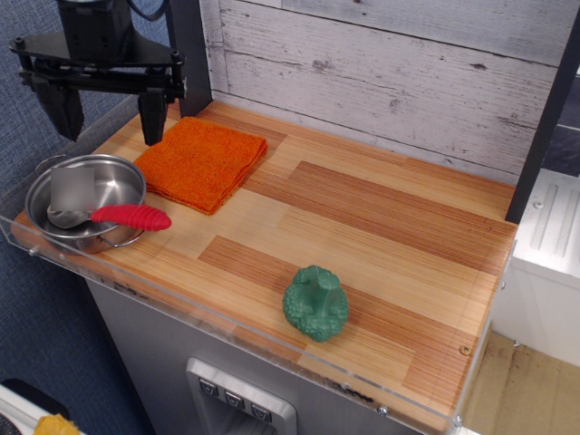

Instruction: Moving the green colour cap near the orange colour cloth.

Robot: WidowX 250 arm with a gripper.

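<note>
The green cap (315,304) is a teal knobbly lump with a short stem. It sits on the wooden table near the front edge, right of centre. The orange cloth (202,161) is a folded fuzzy square at the back left of the table. My gripper (109,116) hangs above the table's far left corner, to the left of the cloth and above the steel pot. Its two black fingers (152,116) are spread wide apart and hold nothing. The cap is far from the gripper, across the table.
A steel pot (86,201) stands at the left front edge with a spoon in it whose red ribbed handle (131,217) sticks out to the right. A clear plastic lip (227,326) runs along the table's front. A plank wall stands behind.
</note>
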